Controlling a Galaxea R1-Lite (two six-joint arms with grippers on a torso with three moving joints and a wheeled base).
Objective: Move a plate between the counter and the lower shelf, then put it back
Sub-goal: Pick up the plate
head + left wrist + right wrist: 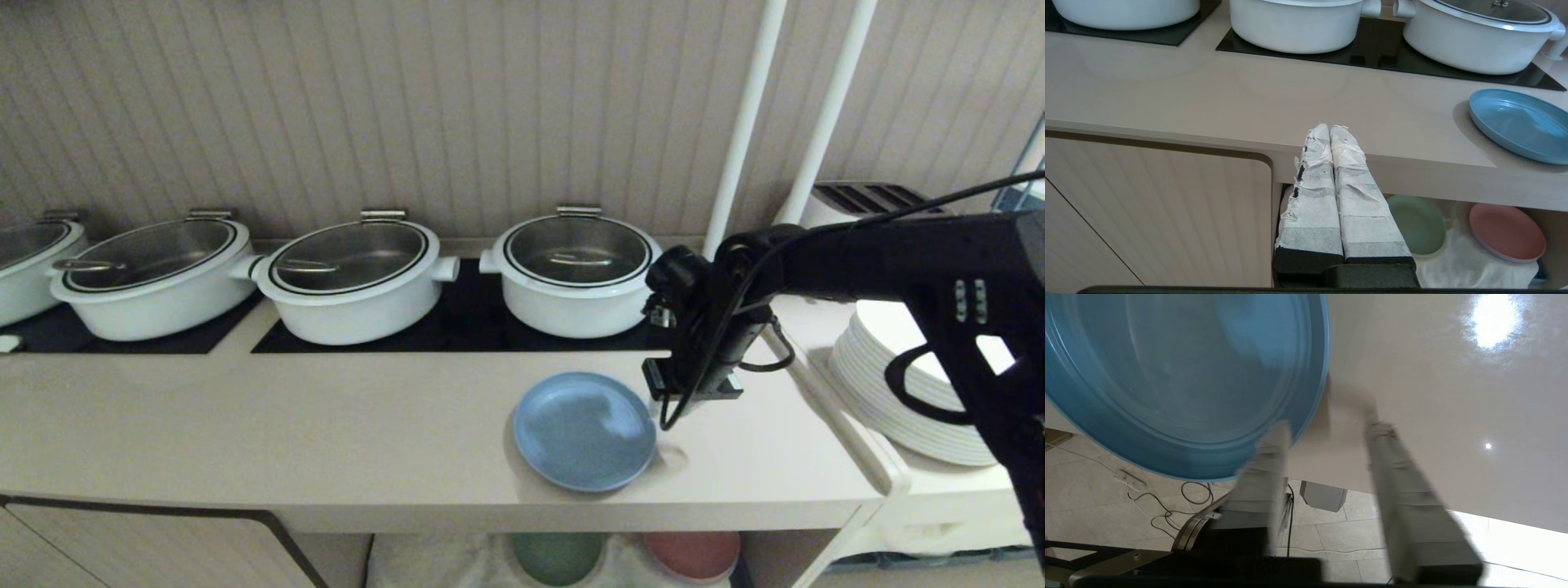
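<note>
One round matte blue plate, smooth beige counter

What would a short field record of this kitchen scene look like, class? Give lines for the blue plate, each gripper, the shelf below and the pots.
plate: light-blue plate lying flat on the counter, near its front edge
right gripper: right gripper beside the plate's rim, fingers spread, holding nothing
left gripper: left gripper in front of the counter edge, fingers together, empty
lower shelf: lower shelf with white cloth, holding a green plate and a pink plate
pots: white lidded pots on the black cooktop panels
</note>
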